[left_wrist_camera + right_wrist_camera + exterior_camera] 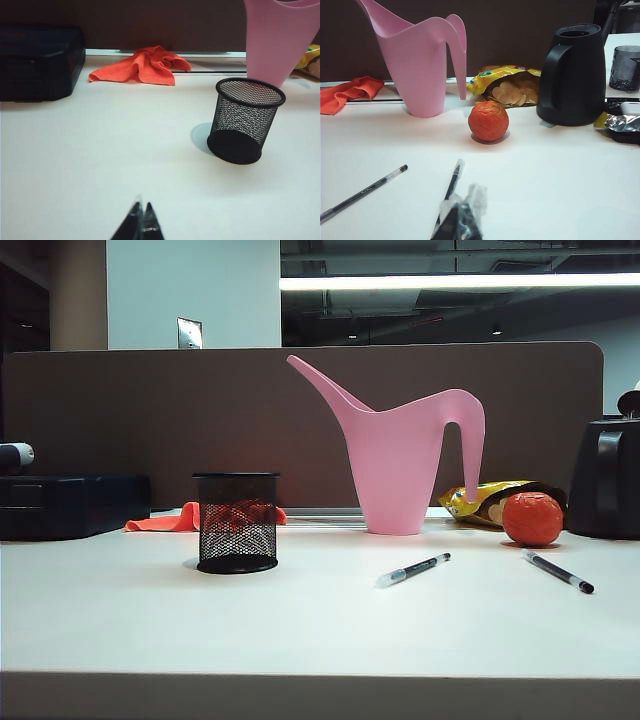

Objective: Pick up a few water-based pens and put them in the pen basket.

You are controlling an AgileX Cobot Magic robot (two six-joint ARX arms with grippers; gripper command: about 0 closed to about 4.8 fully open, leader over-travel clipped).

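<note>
On the white table (300, 630), toward the left: the pen basket (237, 523), upright, black wire mesh, with nothing inside as far as the left wrist view shows through its open rim (250, 92). Behind it, against the partition: a crumpled orange cloth (142, 65). Further left: a dark box (70, 505).

Near the middle, well behind the pens: a tall pink watering can (395, 455), upright, spout to the left; inside not visible. To its right: an open yellow crisp bag (507, 85) lying on its side with crisps showing at the mouth, an orange ball (532, 518) just in front of it, and a black jug (575, 75), contents hidden. Beyond the jug: a dark glass tumbler (624, 67).

Two water-based pens flat on the table, apart from each other and well away from the basket: one (412, 570) in front of the watering can, the other (558, 572) in front of the ball.

Left gripper (142, 225): low over bare table short of the basket, fingertips pressed together, holding nothing. Right gripper (462, 220): pointing level, short of the pens, tips wrapped in clear film, closed and empty.
</note>
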